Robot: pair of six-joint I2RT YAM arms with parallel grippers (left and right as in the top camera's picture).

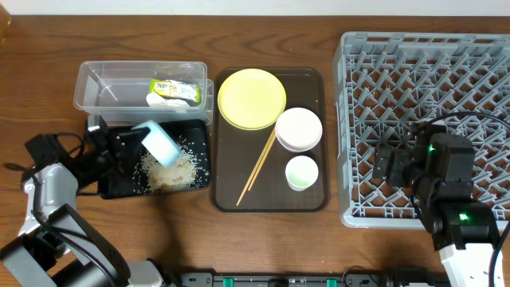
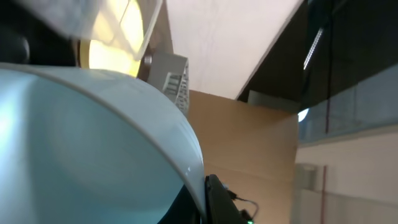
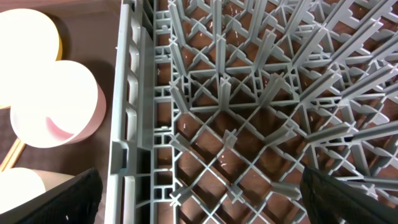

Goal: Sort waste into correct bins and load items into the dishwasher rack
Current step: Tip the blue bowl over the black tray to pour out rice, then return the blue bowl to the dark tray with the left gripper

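My left gripper [image 1: 134, 140] is shut on the rim of the light-blue bowl [image 1: 162, 146] and holds it tilted over the black tray [image 1: 119, 188], where whitish rice scraps [image 1: 171, 170] lie. In the left wrist view the bowl [image 2: 81, 143] fills the lower left of the frame, its rim pinched between the fingers [image 2: 204, 202]. The clear tub [image 1: 103, 89] holds the yellow-green wrapper [image 1: 177, 89] and a white scrap [image 1: 158, 100]. My right gripper [image 1: 390, 163] is open and empty above the grey rack [image 1: 478, 56], near its left wall [image 3: 134, 124].
The brown serving tray [image 1: 311, 199] holds the yellow plate [image 1: 251, 97], white bowl [image 1: 299, 129], pale-green cup [image 1: 302, 172] and chopsticks [image 1: 259, 166]. The white bowl [image 3: 50, 106] also shows in the right wrist view, beside the rack.
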